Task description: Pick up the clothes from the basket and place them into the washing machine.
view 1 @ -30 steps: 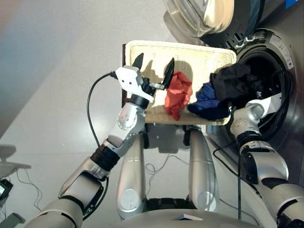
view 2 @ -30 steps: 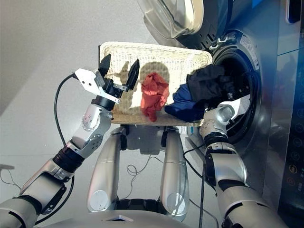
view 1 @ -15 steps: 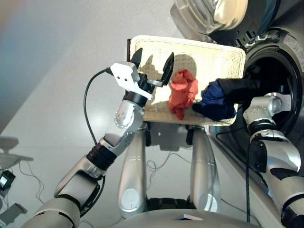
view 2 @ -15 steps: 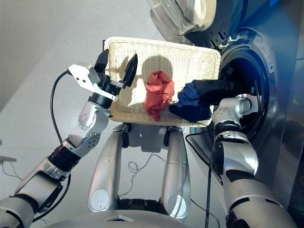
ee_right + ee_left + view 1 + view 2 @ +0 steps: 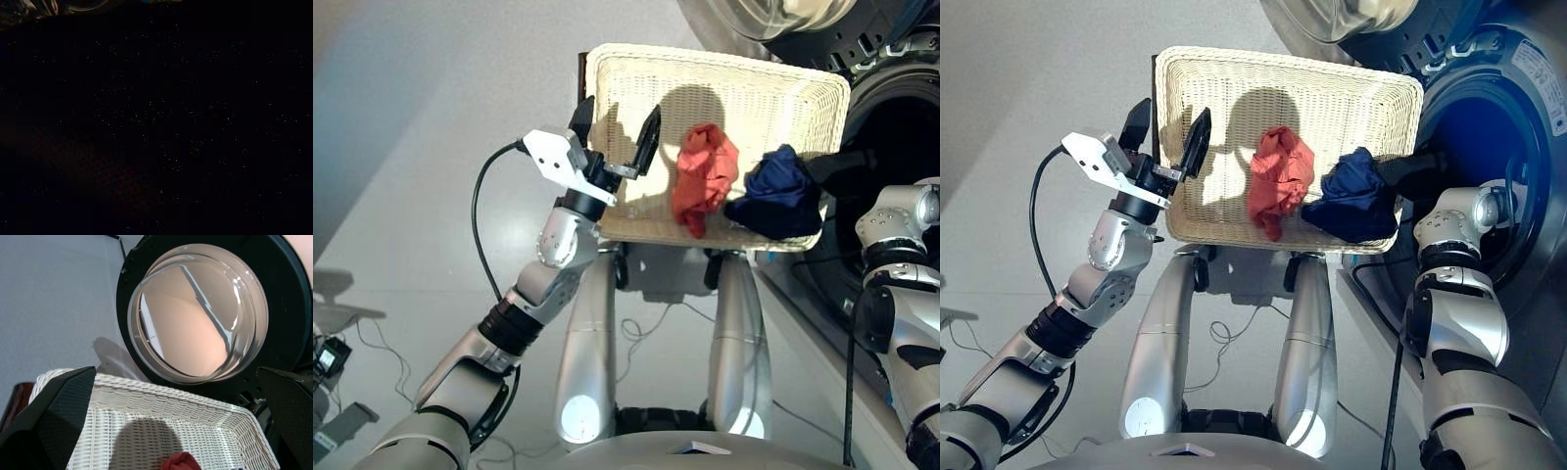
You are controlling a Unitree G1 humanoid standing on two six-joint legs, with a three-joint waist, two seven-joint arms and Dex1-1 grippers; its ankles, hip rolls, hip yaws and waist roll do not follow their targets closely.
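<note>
The cream basket (image 5: 705,54) holds an orange-red garment (image 5: 705,186) in its middle and a navy garment (image 5: 778,196) at its right end. A black garment (image 5: 847,168) stretches from beside the navy one over the basket's right rim into the washing machine's dark drum (image 5: 901,127). My right arm (image 5: 901,211) reaches into that drum. Its gripper is hidden there, and the right wrist view is all dark. My left gripper (image 5: 622,106) hovers open and empty over the basket's left end, left of the orange-red garment.
The machine's round glass door (image 5: 195,313) hangs open just beyond the basket's far rim. A black cable (image 5: 484,225) loops from my left wrist. Loose cables (image 5: 646,328) lie on the grey floor below the basket.
My right arm has gone deeper into the drum, and the black garment has slid off the navy one after it. The camera has shifted. The left gripper stays open over the basket.
</note>
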